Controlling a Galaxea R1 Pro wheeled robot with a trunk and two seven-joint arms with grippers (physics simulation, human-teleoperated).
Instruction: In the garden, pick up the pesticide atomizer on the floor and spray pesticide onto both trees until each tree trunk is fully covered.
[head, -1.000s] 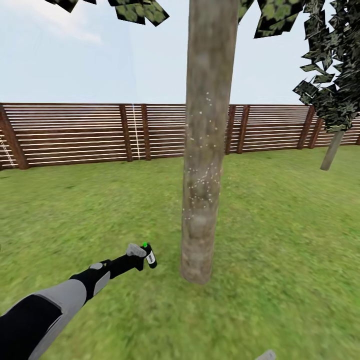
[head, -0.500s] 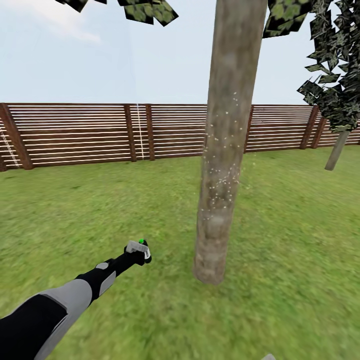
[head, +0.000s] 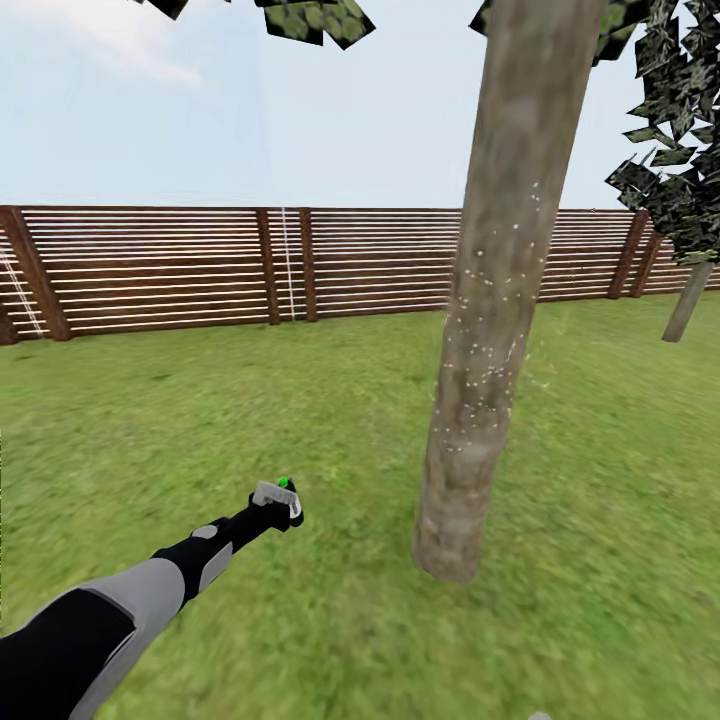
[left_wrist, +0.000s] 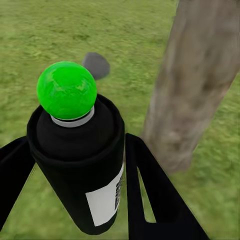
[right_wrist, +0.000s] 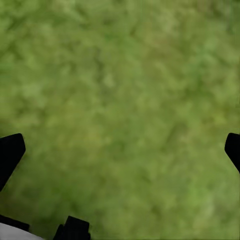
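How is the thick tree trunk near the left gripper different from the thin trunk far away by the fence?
The near mottled grey-brown tree trunk looks much thicker and taller in the head view; the far grey trunk looks thin and short. The near trunk carries small white specks on its bark, while no specks can be made out on the far one. The near trunk stands on open green lawn; the far one stands close to the brown slat fence. Both are bare, branchless and lean slightly.

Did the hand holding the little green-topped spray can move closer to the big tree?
No. The left gripper with the black spray can drew away from the grey-brown trunk.
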